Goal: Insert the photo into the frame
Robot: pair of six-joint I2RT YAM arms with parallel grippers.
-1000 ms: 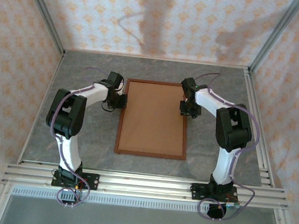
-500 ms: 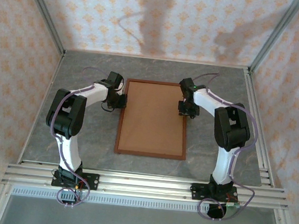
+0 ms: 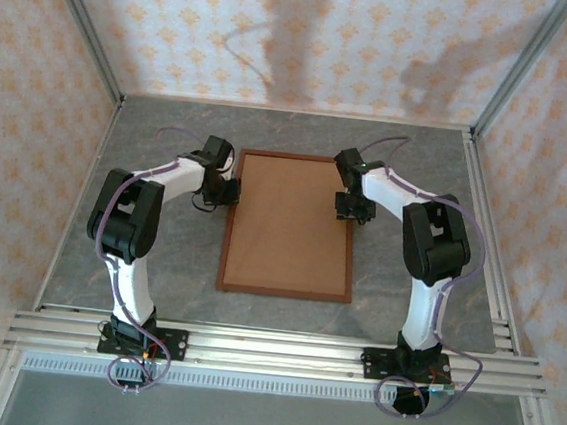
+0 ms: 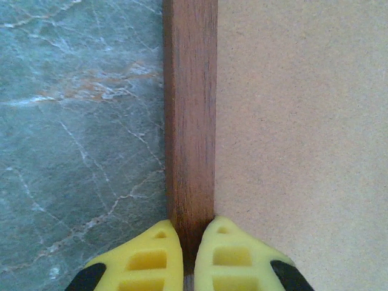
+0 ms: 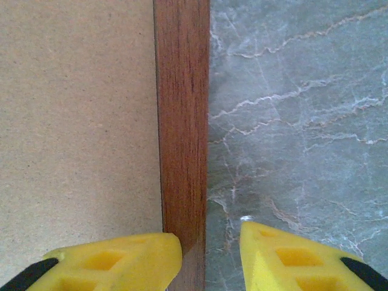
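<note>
"Where was the frame point(image 3: 284, 293)?"

"It lay flat on the grey marble bench point(image 3: 187, 274), about midway between the two arms, with its long sides running from near to far. A plain brown backing board point(image 3: 290, 228) filled its opening."

"And the left pincer point(image 3: 227, 193)?"

"It was at the frame's left rail, toward the far end. In the wrist view its yellow fingers point(image 4: 151, 260) were almost together, with only a thin slit between the tips. That slit sat over the reddish-brown rail, marble on one side and board on the other. The rail was wider than the slit, so the fingers were not around it. I couldn't tell whether the tips touched the wood."

"The right pincer point(image 3: 352, 211)?"

"It was at the right rail, roughly opposite the left one. Its fingers point(image 5: 109, 260) stood apart. One was over the board and the rail's inner edge, the other over the marble just outside. The rail's outer edge showed in the gap between them. I couldn't tell whether either finger touched anything."
</note>
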